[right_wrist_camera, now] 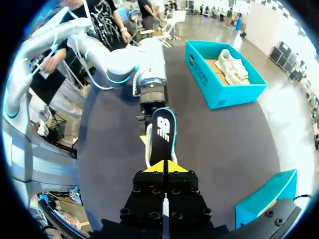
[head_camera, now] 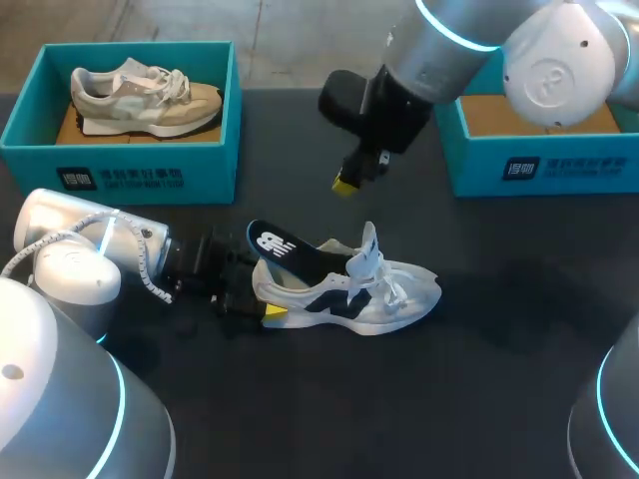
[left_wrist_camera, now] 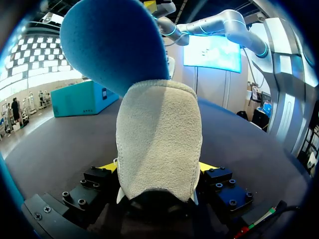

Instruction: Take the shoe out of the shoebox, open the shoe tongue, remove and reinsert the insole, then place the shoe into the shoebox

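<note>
Right at the left gripper (head_camera: 270, 311), you lose most of the detail from above: only one yellow tip shows at the heel, and the rest is dark against the dark worktop (head_camera: 499, 389). Your left wrist view settles it. The pale heel of the shoe (left_wrist_camera: 159, 139) fills the space between the fingertips (left_wrist_camera: 207, 167), with yellow showing hard against it on both sides, so that gripper is clamped on the heel. From there the rest of the shoe is hidden behind its own heel.

The shoe lies on its sole near the middle of the worktop, outside both boxes. Its long axis runs across your view, heel to your left and toe to your right. The tongue (head_camera: 367, 244) and laces (head_camera: 394, 284) stand up. The insole (head_camera: 290, 249) sticks out of the opening, slanting up and back over the heel, with its dark printed face up and its blue underside towards the left wrist camera.

Your right gripper (head_camera: 346, 183) hangs above the shoe, touching nothing. In its own wrist view its yellow tips meet with nothing between them, and the insole lies just ahead.

The left shoebox (head_camera: 120, 160) holds a beige shoe (head_camera: 140, 95). The right shoebox (head_camera: 539, 165) is partly covered by your right arm (head_camera: 469, 50).
</note>
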